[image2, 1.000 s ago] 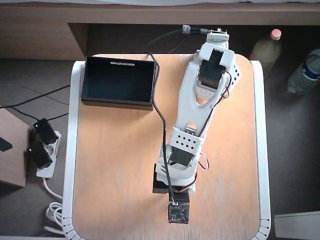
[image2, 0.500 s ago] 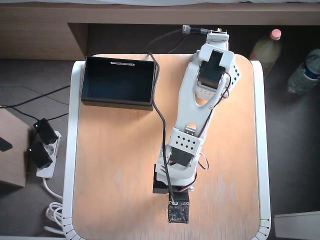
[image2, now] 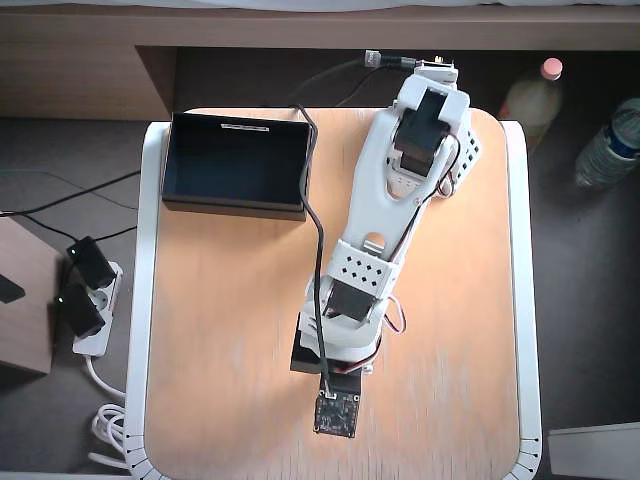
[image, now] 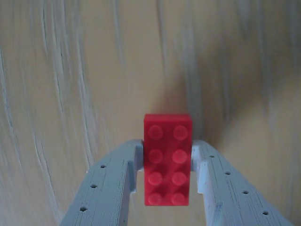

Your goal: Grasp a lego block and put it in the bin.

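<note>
Now the gripper (image: 168, 162) is clamped on the lego block (image: 167, 159), both pale fingers pressing its long sides above the wooden table (image: 70, 84). Overhead, the arm (image2: 375, 235) has swung slightly leftward since earlier; the bin (image2: 236, 165) sits unmoved at the table's upper-left corner.

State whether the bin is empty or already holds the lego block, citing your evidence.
Empty. In the overhead view the bin shows only its dark floor; in the wrist view the lego block sits between the fingers.
</note>
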